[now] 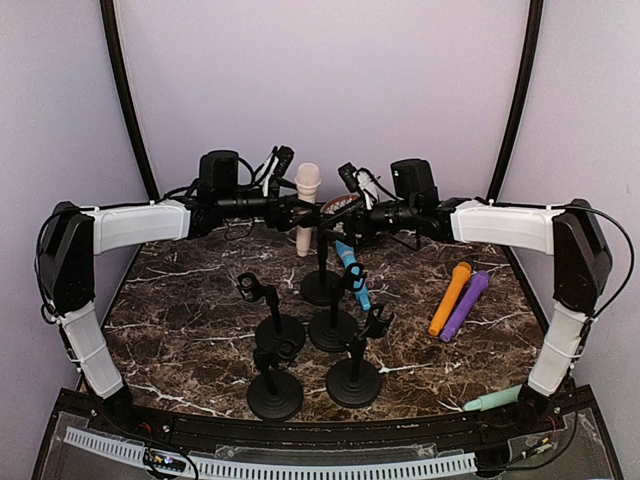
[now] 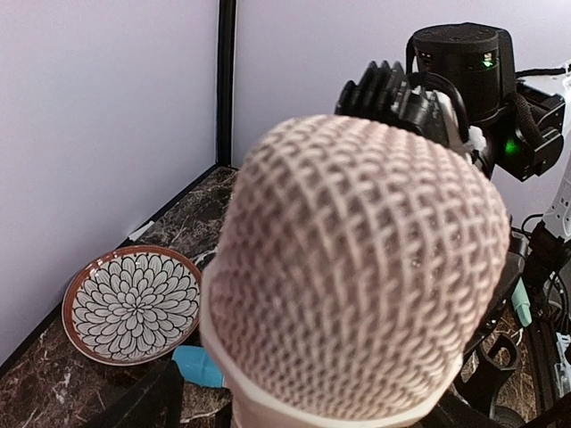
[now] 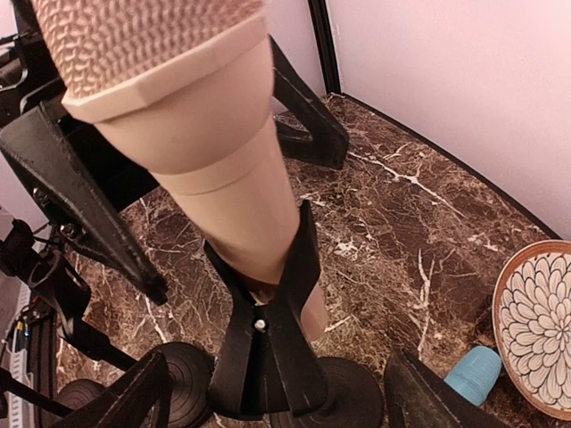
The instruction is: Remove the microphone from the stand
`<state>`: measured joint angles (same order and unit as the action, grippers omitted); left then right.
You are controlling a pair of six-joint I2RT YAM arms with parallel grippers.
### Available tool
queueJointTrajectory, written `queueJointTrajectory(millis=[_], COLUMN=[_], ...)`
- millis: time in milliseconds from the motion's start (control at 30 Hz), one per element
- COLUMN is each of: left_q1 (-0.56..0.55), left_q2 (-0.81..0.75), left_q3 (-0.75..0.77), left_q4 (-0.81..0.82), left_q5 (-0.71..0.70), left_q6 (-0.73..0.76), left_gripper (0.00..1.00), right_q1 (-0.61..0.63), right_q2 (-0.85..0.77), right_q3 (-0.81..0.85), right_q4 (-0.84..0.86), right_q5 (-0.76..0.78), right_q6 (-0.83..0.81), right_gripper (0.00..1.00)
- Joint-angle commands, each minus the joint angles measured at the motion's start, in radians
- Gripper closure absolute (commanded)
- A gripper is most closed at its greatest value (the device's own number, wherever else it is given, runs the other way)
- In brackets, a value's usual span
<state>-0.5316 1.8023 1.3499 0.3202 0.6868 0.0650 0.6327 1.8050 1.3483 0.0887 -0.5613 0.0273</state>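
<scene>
Toward the table's (image 1: 180,300) back edge, the left gripper (image 1: 293,210) is bracketing the beige microphone (image 1: 307,186), its grip impossible to tell, while the right gripper (image 1: 333,213) is gaping wide around the stand (image 1: 321,286).

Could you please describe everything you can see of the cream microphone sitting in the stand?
The cream microphone has a rounded woven-mesh head, a faceted collar and a smooth, plastic-looking body tapering downward. It stands nearly upright, slightly tilted, toward the back of the marble table, its lower body seated in a stand's black forked clip. The fingers of the left gripper flank its body; whether they touch is unclear.
</scene>
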Motion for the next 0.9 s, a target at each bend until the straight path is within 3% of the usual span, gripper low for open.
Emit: queueJointTrajectory(millis=[0,400,700,867], left_q1=[-0.004,-0.004,-0.005,-0.005], left_q2=[-0.004,0.012,0.010,-0.002], left_q3=[0.031,0.043,0.026,0.008], left_q4=[0.018,0.009,0.009,0.017], left_q5=[-0.016,-0.027,-0.035,-0.048], left_q6=[0.010,0.044,0.074,0.086], left_gripper=[0.24,0.55,0.67,0.68], right_q1=[0.018,0.048,0.059,0.064], right_q2=[0.001,0.004,0.006,0.002], right_q3=[0.028,0.038,0.040,0.036], right_q4=[0.016,0.008,0.011,0.012], right_q5=[0.088,0.159,0.185,0.208], right_q6=[-0.049,-0.075,-0.076,-0.081], right_gripper=[0.22,0.39,0.44,0.55])
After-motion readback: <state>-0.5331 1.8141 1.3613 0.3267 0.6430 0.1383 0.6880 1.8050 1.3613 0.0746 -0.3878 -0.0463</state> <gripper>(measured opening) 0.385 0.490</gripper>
